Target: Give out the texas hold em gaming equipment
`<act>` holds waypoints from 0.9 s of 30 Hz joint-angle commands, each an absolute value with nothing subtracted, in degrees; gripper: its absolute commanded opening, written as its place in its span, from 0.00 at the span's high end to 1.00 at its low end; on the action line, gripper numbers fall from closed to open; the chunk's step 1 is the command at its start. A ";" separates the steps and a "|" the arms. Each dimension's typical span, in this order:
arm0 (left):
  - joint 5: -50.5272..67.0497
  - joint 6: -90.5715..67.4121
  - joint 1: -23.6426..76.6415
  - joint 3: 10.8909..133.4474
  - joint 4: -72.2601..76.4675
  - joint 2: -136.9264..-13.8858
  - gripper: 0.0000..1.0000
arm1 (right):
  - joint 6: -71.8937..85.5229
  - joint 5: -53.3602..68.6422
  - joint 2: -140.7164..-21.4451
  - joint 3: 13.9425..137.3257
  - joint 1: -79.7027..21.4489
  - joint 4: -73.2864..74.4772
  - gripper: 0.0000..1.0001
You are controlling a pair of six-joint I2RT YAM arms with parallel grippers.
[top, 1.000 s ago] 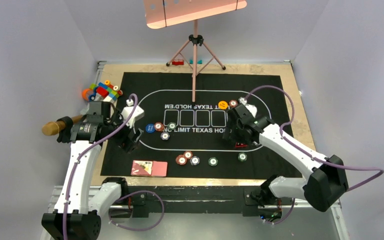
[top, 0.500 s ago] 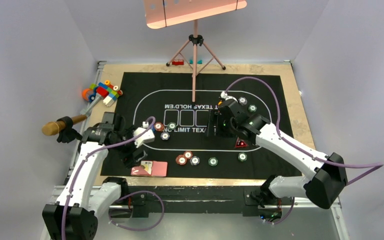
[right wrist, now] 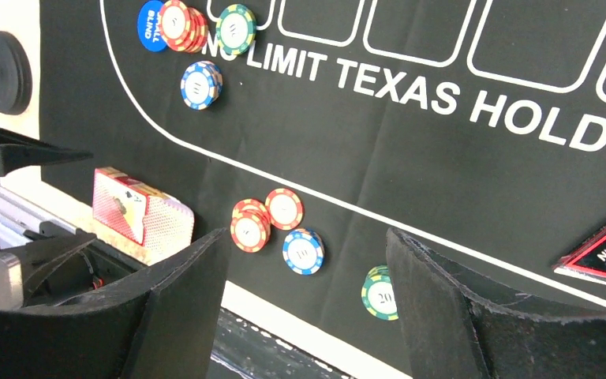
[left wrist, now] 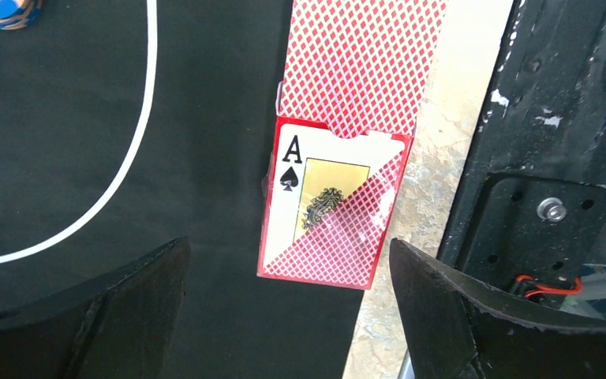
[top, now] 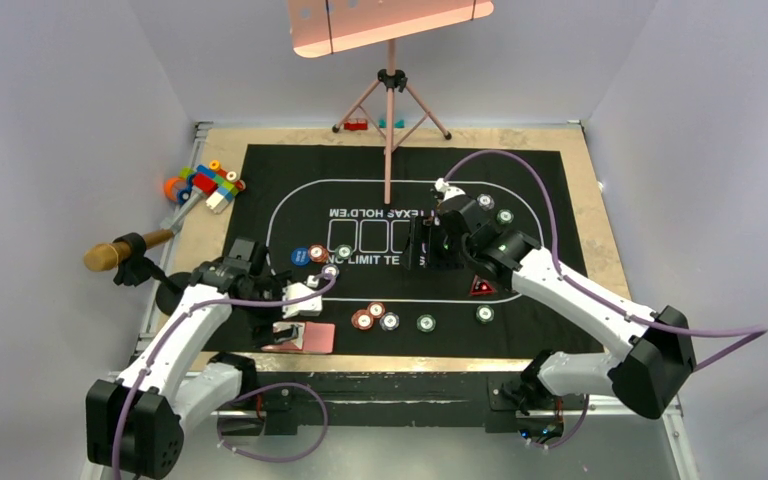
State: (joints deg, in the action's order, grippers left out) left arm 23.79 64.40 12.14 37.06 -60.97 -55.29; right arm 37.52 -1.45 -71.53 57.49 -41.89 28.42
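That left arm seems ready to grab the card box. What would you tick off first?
1. Left gripper open: ok.
2. Red ace-of-spades card box lined up between its fingers: ok.
3. Red diamond-backed cards tucked inside the box: not ok, they stick out one end.
4. Gripper low enough to grip: cannot tell.
5. Right gripper open, empty and clear of the box: ok.

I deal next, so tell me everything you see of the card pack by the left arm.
The card pack is a red box with an ace-of-spades face, notched at its mouth, where red diamond-backed cards stick out. It lies flat at the near edge of the black mat, untouched between the open left fingers.
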 commanded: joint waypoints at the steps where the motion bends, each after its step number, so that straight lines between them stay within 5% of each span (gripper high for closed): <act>1: 24.34 69.54 13.35 34.98 -57.10 -56.13 0.00 | 36.12 -0.52 -72.02 58.53 -41.76 26.83 0.24; 27: 16.81 63.61 25.85 29.95 -49.84 -62.04 0.00 | 33.23 5.74 -73.59 60.54 -32.56 25.48 0.24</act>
State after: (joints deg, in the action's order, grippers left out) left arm 19.31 64.95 24.60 32.42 -53.25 -61.06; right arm 35.00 4.05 -73.12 57.65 -33.30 27.24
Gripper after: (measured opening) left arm 0.995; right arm 0.764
